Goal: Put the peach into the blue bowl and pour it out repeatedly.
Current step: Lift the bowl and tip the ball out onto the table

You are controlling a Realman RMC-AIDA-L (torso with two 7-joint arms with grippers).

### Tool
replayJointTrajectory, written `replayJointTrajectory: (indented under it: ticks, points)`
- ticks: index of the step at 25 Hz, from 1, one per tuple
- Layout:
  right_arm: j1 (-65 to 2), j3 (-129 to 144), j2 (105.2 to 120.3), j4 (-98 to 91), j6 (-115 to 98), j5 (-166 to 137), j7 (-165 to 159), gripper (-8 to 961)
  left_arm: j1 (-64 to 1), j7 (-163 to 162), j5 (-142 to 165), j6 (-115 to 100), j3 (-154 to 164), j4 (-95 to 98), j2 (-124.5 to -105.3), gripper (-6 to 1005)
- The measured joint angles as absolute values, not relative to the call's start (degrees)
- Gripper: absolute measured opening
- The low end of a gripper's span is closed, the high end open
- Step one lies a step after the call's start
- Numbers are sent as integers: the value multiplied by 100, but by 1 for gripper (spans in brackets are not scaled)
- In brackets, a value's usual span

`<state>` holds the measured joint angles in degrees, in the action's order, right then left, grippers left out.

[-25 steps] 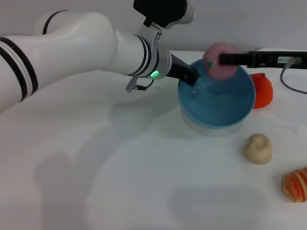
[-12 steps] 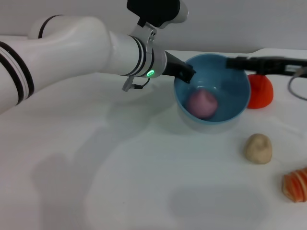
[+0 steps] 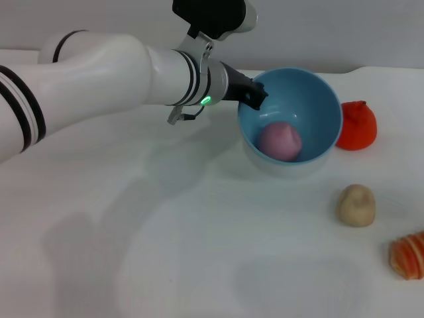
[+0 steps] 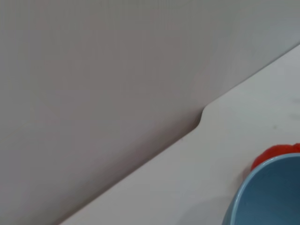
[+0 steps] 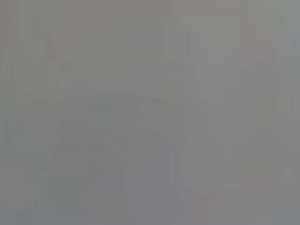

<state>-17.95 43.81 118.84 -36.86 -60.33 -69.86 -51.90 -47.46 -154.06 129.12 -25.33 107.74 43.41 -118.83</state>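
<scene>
Left gripper (image 3: 255, 95) fingers clamp the bowl (image 3: 311, 93) rim; peach (image 3: 279, 140) inside; tip slowly toward bare table (image 3: 199, 232); right gripper unseen

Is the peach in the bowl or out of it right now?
In. The peach lies inside the blue bowl, which the left gripper holds by the rim, tilted toward the camera.

The left arm (image 3: 112, 73) is glossy white and thick, built of rounded tubular segments. Black bands ring it near the shoulder end, and thinner black rings mark the wrist, where a small green light glows. A black housing sits atop the wrist, and the left gripper (image 3: 253, 96) is black.
</scene>
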Motion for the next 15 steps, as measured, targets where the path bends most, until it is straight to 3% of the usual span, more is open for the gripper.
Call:
replayJointTrajectory:
  ticks: [10, 15]
  points:
    - [-1707, 3736, 11893, -1082, -6926, -5288, -1692, 467, -4901, -14776, 12947, -2119, 10907, 4516, -11891, 0]
    - [-1728, 3698, 11902, -234, -7312, -4276, -1426, 467, -4997, -14083, 12952, -1687, 11202, 4743, -11900, -1]
